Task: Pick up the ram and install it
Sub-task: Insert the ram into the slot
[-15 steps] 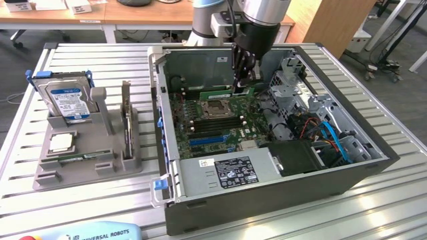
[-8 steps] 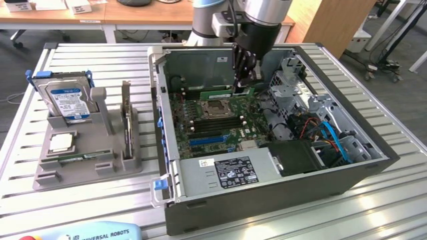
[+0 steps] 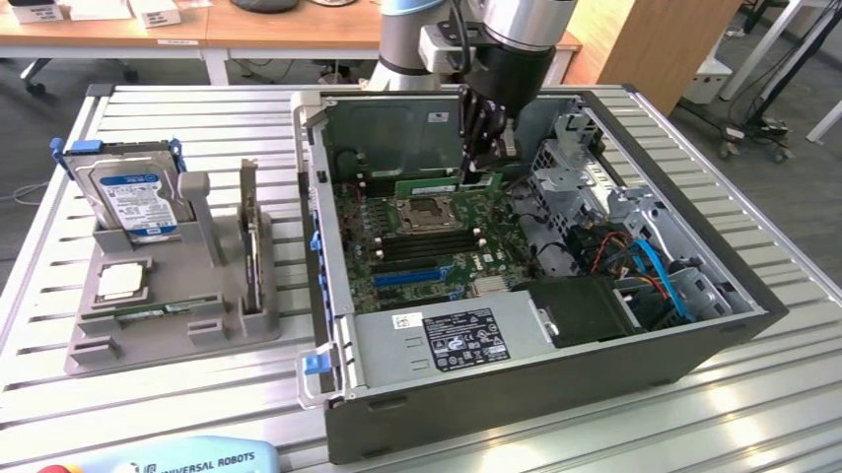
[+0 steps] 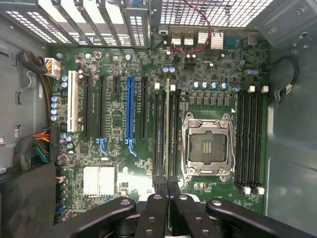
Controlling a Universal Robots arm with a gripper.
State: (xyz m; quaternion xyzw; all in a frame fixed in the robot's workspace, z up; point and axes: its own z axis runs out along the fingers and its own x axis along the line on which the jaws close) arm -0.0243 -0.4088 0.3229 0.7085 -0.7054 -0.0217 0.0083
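Note:
The ram (image 3: 437,184), a long green stick, sits clamped between the fingers of my gripper (image 3: 482,163) inside the open computer case (image 3: 526,374). My gripper (image 4: 168,196) is shut on it. In the wrist view the ram (image 4: 167,129) appears edge-on as a thin line running along the black memory slots (image 4: 159,134) beside the empty processor socket (image 4: 208,144). Whether its lower edge touches a slot I cannot tell. A second bank of memory slots (image 4: 250,139) lies on the other side of the socket.
On the exterior view's left a grey holder (image 3: 172,325) carries a hard drive (image 3: 132,197) and a square silver processor chip (image 3: 121,281). The case holds a power supply (image 3: 448,340), a drive cage (image 3: 579,177) and blue cables (image 3: 658,271).

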